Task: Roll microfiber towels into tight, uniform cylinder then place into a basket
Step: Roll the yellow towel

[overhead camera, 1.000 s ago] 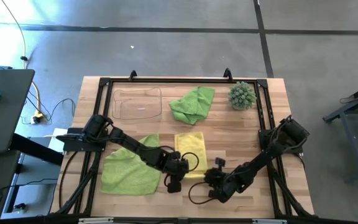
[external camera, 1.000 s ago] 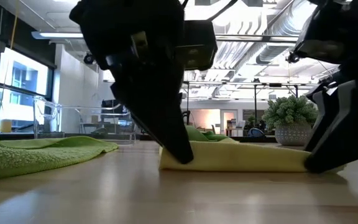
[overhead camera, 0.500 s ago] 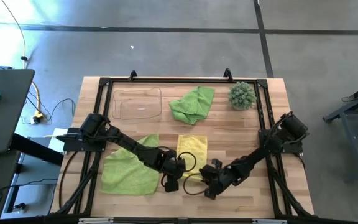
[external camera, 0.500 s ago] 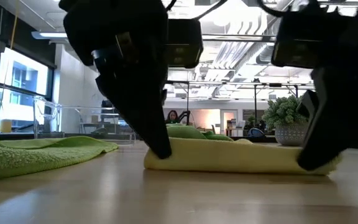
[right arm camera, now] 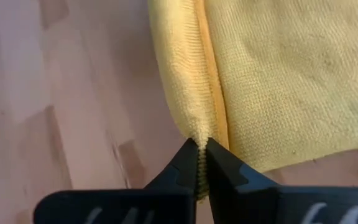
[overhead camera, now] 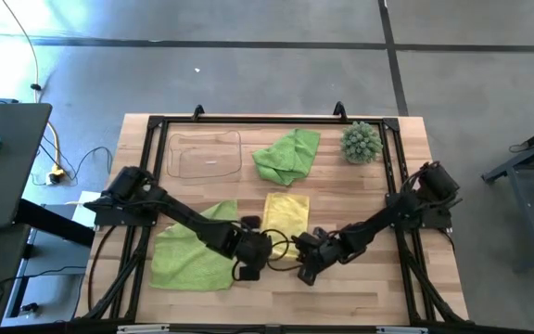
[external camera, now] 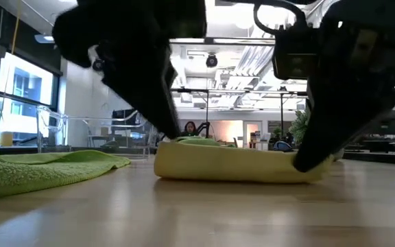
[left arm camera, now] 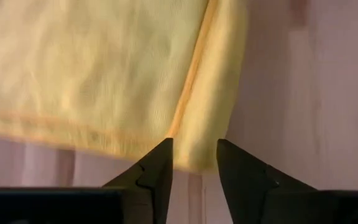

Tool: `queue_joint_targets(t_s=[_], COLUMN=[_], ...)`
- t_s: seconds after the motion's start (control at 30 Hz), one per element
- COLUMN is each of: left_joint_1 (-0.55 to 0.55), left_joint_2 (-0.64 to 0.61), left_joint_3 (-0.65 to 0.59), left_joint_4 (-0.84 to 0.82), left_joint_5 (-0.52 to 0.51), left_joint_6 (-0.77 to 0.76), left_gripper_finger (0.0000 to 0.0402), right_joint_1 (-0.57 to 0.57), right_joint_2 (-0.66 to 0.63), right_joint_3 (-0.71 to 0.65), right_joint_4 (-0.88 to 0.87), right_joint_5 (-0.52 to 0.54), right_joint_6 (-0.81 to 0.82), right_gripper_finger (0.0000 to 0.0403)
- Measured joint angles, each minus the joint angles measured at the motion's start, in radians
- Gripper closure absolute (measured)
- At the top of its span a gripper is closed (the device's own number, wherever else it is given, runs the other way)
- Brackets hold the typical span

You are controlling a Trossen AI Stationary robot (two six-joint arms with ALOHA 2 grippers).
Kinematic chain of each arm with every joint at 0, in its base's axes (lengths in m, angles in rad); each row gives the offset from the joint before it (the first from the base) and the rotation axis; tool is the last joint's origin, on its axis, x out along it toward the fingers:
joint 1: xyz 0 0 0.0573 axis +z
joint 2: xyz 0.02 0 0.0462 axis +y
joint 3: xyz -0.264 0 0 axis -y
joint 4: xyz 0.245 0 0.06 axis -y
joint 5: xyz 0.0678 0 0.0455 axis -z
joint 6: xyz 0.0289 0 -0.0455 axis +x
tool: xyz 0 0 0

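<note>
The yellow towel [overhead camera: 286, 213] lies on the table's near middle, its near edge turned over into a low roll [external camera: 232, 167]. My left gripper [overhead camera: 256, 249] is at the roll's left end, partly open. My right gripper [overhead camera: 306, 252] is shut on the right end. A lime green towel [overhead camera: 191, 252] lies spread flat to the left. A second lime green towel [overhead camera: 286, 155] lies crumpled at the far middle. The clear basket [overhead camera: 206, 153] stands at the far left. My left gripper has the left end of the yellow towel's rolled near edge [left arm camera: 197, 146] just beyond its two fingers, the gap empty. The fingers slant down from the near left. The roll lies on the table. My right gripper pinches the right end of the rolled near edge [right arm camera: 194, 127] between its fingertips. The fingers [external camera: 314, 147] slant down from the near right. The rest of the towel lies flat on the table beyond them.
A spiky green ball plant [overhead camera: 361, 142] stands at the far right corner. A black frame [overhead camera: 248, 121] runs round the table's edges. Bare wood shows along the near edge and to the right of the yellow towel.
Both grippers have risen a little and gone toward the far edge, tipping as they went. The yellow towel's near edge has been turned over onto the cloth into a thicker roll, while its far part has stayed flat. The towel has also slid slightly toward the left.
</note>
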Motion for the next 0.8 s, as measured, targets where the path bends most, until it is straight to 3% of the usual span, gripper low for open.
queue_joint_targets(t_s=[0.3, 0.43, 0.57, 0.7, 0.8], left_joint_1=[-0.059, -0.086, -0.099, -0.096, -0.094], left_joint_2=[-0.008, -0.008, -0.008, -0.008, -0.008], left_joint_3=[0.0, 0.0, 0.0, 0.0, 0.0], left_joint_4=[-0.003, -0.002, 0.0, 0.005, 0.011], left_joint_5=[-0.135, -0.211, -0.215, -0.215, -0.215], left_joint_6=[0.1, 0.099, 0.099, 0.099, 0.106], left_gripper_finger=[0.0284, 0.0284, 0.0284, 0.0284, 0.0284], right_joint_1=[-0.03, -0.04, -0.05, -0.066, -0.087], right_joint_2=[-0.017, -0.025, -0.025, -0.031, -0.028], right_joint_3=[-0.047, -0.167, -0.294, -0.364, -0.375], right_joint_4=[0.03, 0.258, 0.524, 0.674, 0.747], right_joint_5=[0.003, 0.002, -0.001, -0.013, -0.078], right_joint_6=[0.057, 0.103, 0.152, 0.2, 0.214], right_gripper_finger=[0.04, 0.04, 0.04, 0.04, 0.04])
